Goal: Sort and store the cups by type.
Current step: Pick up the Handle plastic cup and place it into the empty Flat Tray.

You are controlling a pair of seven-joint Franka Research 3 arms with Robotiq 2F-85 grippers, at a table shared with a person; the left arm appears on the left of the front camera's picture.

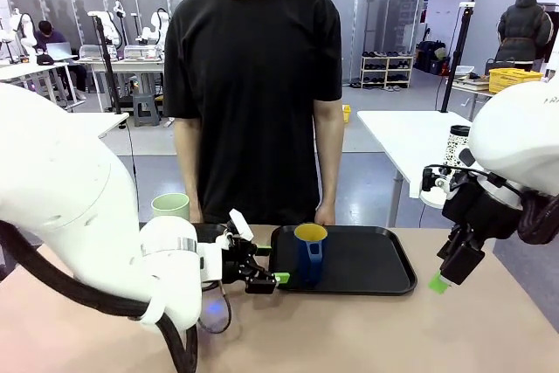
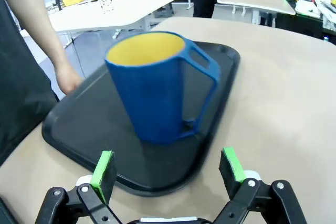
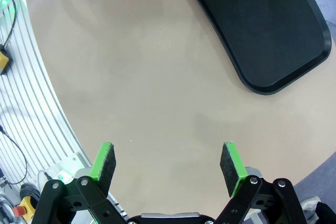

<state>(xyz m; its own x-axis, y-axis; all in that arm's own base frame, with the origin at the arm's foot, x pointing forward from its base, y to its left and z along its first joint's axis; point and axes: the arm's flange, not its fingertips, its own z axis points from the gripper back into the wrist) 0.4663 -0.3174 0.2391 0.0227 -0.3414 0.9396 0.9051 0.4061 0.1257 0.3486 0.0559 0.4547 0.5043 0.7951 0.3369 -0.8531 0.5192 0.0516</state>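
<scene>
Blue mug (image 1: 310, 251) stands upright on the black tray (image 1: 376, 264), at the tray's left end and just inside its near-left rim, handle turned toward the near side in the front view; yellow inside, looks empty. Pale green tumbler (image 1: 170, 206) stands upright at a second black tray, far left, well apart from the mug's tray, partly behind the left arm. So one cup type sits on the tray and the other off it; likely the tray is the mug's spot and the tumbler goes elsewhere, and a second tray shows behind the left arm. Left gripper (image 1: 262, 270) is low over the counter just beside the tray's left edge, jaws spread wide, nothing between them; the wrist view has the mug (image 2: 157, 85) dead ahead between the green pads (image 2: 103, 169), not touching. Reads as lined up on the mug, either for a grasp or just off it; cannot tell which. Right gripper (image 1: 450, 270) hangs above bare counter right of the tray, jaws spread, empty, tray's right end (image 3: 273, 35) ahead of it. Person stands at the far edge, a hand (image 1: 325, 214) at the tray's far rim. Room: near half of the counter is open, tray's middle and right are bare; the raised tray rim sits between left jaws and mug, so a low approach could catch it.
</scene>
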